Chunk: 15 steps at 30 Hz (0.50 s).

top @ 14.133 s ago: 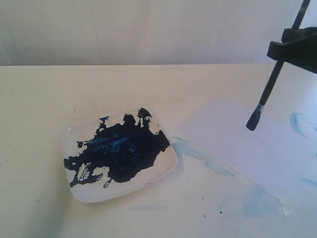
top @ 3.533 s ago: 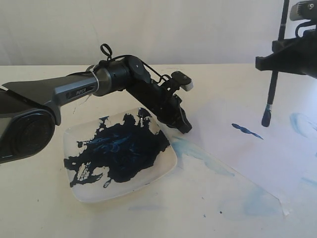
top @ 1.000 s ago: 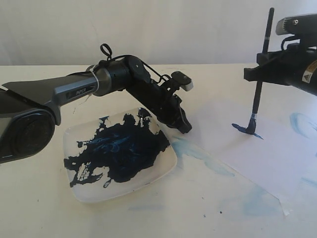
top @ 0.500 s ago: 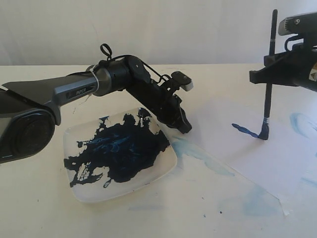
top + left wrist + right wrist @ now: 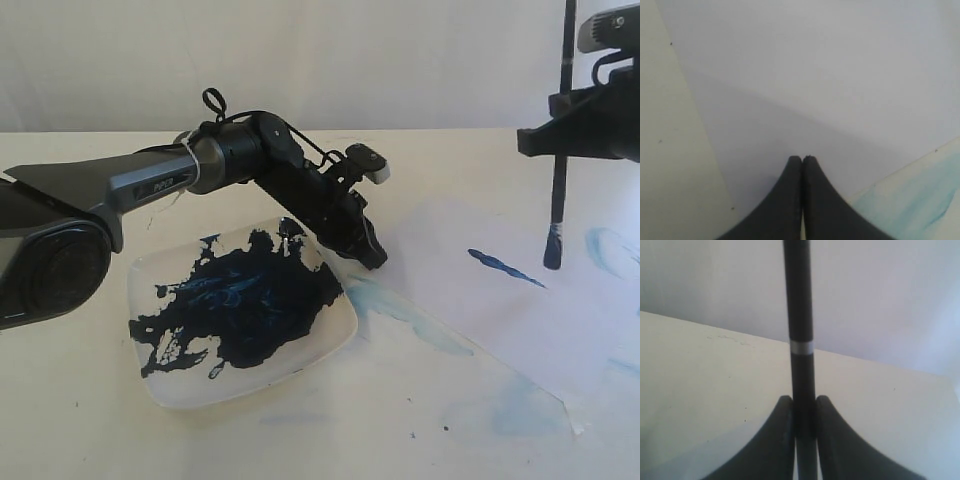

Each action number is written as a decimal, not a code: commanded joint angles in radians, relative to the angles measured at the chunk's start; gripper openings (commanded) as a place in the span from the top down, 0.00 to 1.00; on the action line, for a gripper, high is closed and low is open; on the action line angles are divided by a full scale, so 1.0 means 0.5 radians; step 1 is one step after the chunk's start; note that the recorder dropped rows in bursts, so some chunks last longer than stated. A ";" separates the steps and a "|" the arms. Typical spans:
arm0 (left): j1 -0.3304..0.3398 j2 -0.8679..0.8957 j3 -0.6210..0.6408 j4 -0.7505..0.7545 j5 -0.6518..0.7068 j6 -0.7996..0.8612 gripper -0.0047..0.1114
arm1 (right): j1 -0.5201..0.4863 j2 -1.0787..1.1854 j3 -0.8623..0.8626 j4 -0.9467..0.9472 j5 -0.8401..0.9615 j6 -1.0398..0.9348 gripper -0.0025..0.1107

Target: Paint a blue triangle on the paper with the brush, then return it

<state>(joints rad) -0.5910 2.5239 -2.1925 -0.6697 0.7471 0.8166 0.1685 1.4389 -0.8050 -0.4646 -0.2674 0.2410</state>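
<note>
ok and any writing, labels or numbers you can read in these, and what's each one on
Light marking on the left arm's grey link: too blurred to read.
No writing shows on the paper, the plate or the brush, nor in either wrist view.

The paper (image 5: 500,320) is whitish with a faint lavender tint and carries one dark-blue stroke (image 5: 505,268). The brush (image 5: 558,190) is black, with a narrow silver band and a tip dark with blue paint. The plate (image 5: 155,285) is white under a ragged dark-blue blotch streaked with lighter blue. Pale light-blue smears (image 5: 400,310) mark the cream tabletop (image 5: 80,420). The left gripper (image 5: 372,258) and the right gripper (image 5: 558,140) are both black, while the left arm (image 5: 120,180) is grey and black.
</note>
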 commanded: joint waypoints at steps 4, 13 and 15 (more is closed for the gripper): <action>0.002 -0.003 -0.006 -0.005 0.069 -0.011 0.96 | -0.028 -0.062 -0.003 -0.527 -0.201 0.225 0.98; 0.002 -0.003 -0.006 -0.005 0.069 -0.011 0.96 | -0.525 -0.042 -0.058 -1.658 -1.225 1.394 0.98; 0.002 -0.003 -0.006 -0.005 0.069 -0.011 0.96 | -0.628 -0.004 -0.127 -1.849 -1.452 1.577 0.98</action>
<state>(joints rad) -0.5910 2.5239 -2.1925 -0.6697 0.7471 0.8166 -0.0812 1.4197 -0.8284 -1.2655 -0.8448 0.8965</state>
